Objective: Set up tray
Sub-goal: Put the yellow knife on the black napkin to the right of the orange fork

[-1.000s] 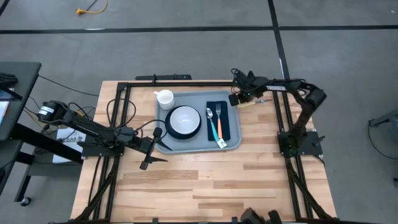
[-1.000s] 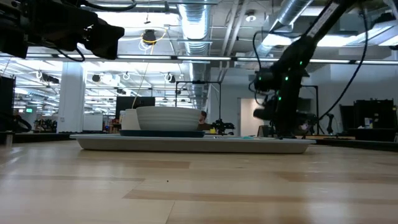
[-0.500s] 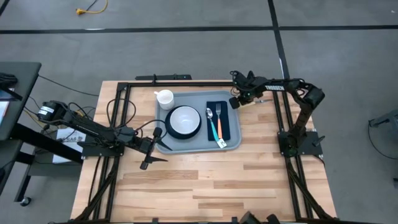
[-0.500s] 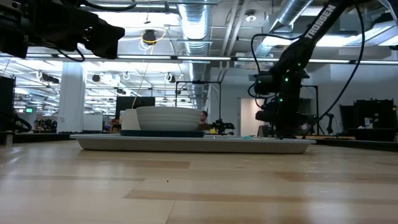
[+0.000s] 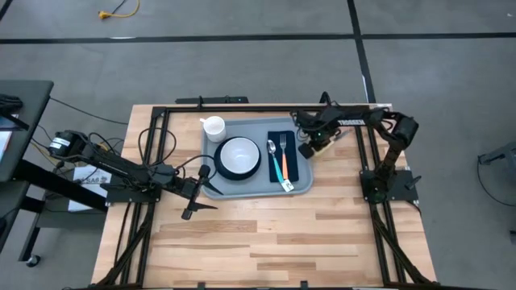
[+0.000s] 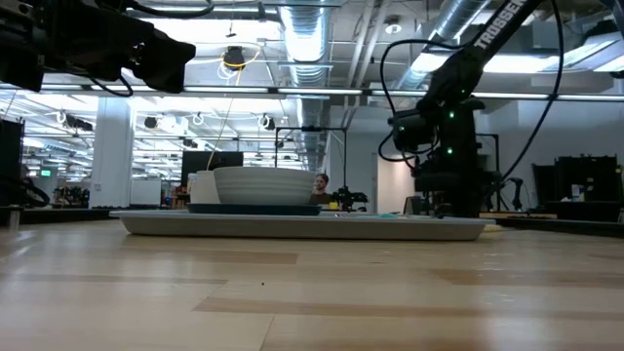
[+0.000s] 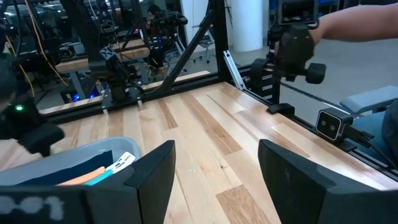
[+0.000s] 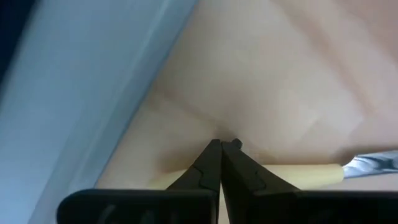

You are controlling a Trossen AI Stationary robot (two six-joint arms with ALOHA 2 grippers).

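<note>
On the far half of the butcher-block wooden table (image 5: 266, 229) you have the large flat grey-blue plastic tray (image 5: 302, 187), already carrying a dark teal round plate (image 5: 228, 174) with a white bowl (image 5: 239, 154) on it. To their right a dark navy folded napkin (image 5: 292, 161) lies under an orange-handled fork (image 5: 272, 151) and a teal-handled spoon (image 5: 280, 167). A white cup (image 5: 214, 127) stands in the tray's far left corner.

Your right gripper (image 5: 307, 147) sits low at the tray's right edge with its fingers (image 8: 219, 163) pinched together, holding nothing. Beyond them on the bare wood lies a pale-handled knife (image 8: 323, 171), probably the next piece for the napkin.

Your left gripper (image 5: 193, 201) waits at the tray's near left corner, fingers (image 7: 149, 175) spread and empty.

Only the white "TROSSEN" lettering on the right arm's link is readable.
</note>
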